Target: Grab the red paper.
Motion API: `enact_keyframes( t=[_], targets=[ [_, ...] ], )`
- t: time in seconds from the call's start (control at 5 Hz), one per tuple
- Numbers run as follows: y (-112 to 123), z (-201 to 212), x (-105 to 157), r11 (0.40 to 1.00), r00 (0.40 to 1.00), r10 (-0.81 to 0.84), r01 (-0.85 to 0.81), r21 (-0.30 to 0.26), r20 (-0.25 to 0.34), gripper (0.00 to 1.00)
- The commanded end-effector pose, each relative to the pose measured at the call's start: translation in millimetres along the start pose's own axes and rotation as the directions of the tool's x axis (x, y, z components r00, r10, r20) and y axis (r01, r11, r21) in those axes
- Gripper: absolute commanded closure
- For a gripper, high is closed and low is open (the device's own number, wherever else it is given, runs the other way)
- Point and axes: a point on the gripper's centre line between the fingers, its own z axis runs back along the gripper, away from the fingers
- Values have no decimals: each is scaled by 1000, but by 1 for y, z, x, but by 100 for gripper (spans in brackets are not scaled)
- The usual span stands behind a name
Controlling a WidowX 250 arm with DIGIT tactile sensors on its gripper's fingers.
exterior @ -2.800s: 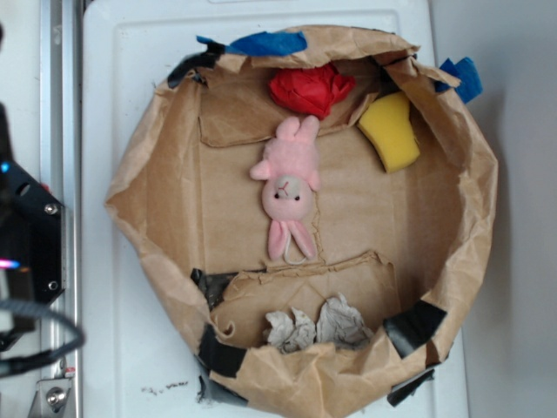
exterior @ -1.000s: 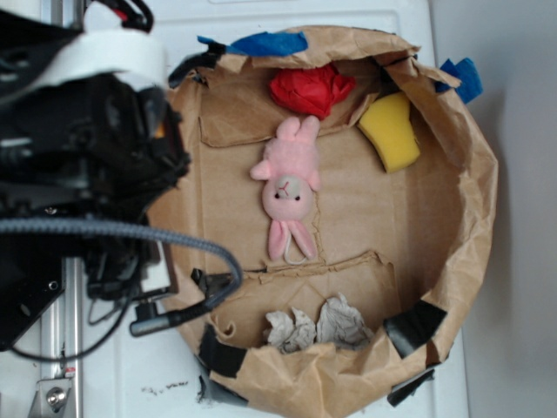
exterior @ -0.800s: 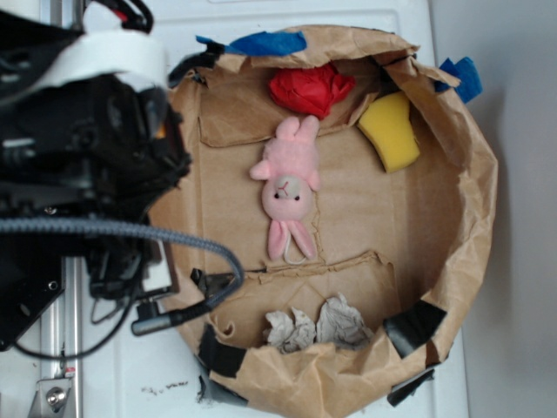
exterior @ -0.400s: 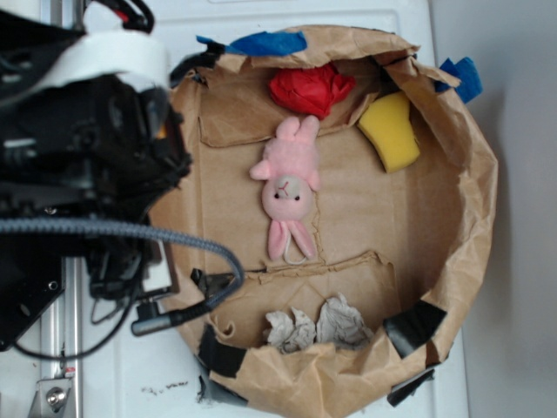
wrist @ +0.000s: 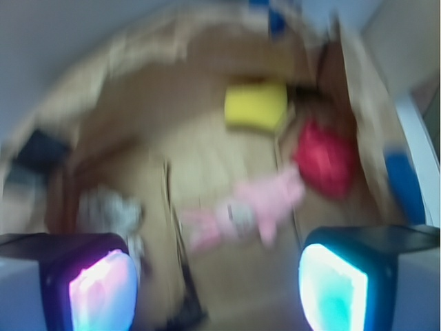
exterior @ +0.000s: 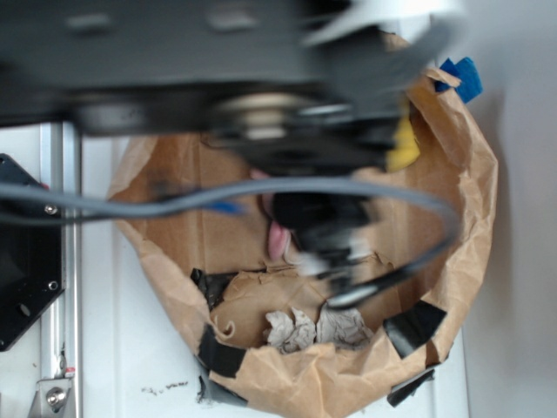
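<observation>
Wrist cam is pretty blurry. The red paper [wrist: 325, 165] sits by the brown paper wall [wrist: 358, 117], touching the pink plush bunny [wrist: 248, 214]. Yellow sponge [wrist: 256, 105] behind. Gripper [wrist: 219, 289] fingers spread wide, nothing between.

- The robot arm [exterior: 261, 96] has swung from the left side of the exterior view across the top of the paper-bag basin [exterior: 470, 218]; it now shows as a dark, motion-blurred mass over the upper half.
- The arm now hides the red paper in the exterior view, along with most of the pink plush bunny [exterior: 277, 239] and the yellow sponge [exterior: 402, 148].
- The grey cable [exterior: 218, 193] now stretches across the basin instead of hanging by its left edge.
- The gripper [wrist: 217, 286] now hangs over the basin with fingers apart; the red paper [wrist: 324, 158] lies ahead, toward its right finger [wrist: 334, 286].
</observation>
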Motion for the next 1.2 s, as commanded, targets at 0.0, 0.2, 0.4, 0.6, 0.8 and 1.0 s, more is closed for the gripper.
enact_keyframes(
  t=[0.0, 0.2, 0.4, 0.6, 0.8, 1.0],
  targets=[
    [-2, -11, 55, 949, 932, 310, -315, -1, 187, 0],
    [19, -20, 12, 879, 852, 454, -475, 23, 261, 0],
    [19, -20, 12, 879, 852, 454, -475, 23, 261, 0],
    [19, -20, 12, 879, 852, 454, -475, 23, 261, 0],
    [19, -20, 12, 879, 852, 454, -475, 23, 261, 0],
    [19, -20, 12, 879, 852, 454, -475, 23, 261, 0]
  ],
)
